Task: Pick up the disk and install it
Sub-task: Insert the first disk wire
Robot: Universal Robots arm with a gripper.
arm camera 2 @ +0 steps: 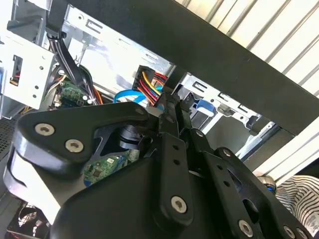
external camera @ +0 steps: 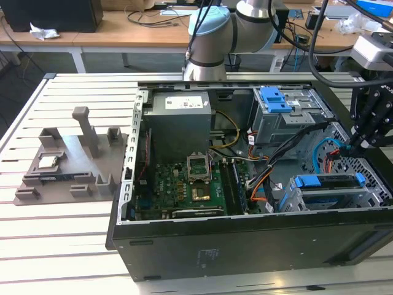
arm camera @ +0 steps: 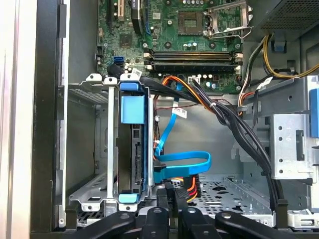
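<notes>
The disk point(arm camera: 134, 158) stands on edge in its bright blue caddy point(arm camera: 133, 107), slotted into the grey metal drive cage point(arm camera: 89, 186) at the case's front corner. In the exterior view the caddy point(external camera: 328, 182) shows as a blue strip along the top of that cage, at the lower right. My black gripper point(external camera: 352, 146) hangs just behind the cage, over the blue data cable point(arm camera: 182, 162) and the coloured power wires point(arm camera: 189, 188). Its fingers point(arm camera 2: 167, 102) lie close together, with nothing seen between them. They are apart from the disk.
The open black computer case point(external camera: 245, 246) lies on a white slatted table point(external camera: 61, 233). Black cable bundles point(arm camera: 234, 129) cross the inside. A second drive cage with a fixed blue bracket point(external camera: 275, 98) stands further back. A grey fixture point(external camera: 80, 175) carrying a small silver chip point(external camera: 49, 161) sits at the exterior view's left.
</notes>
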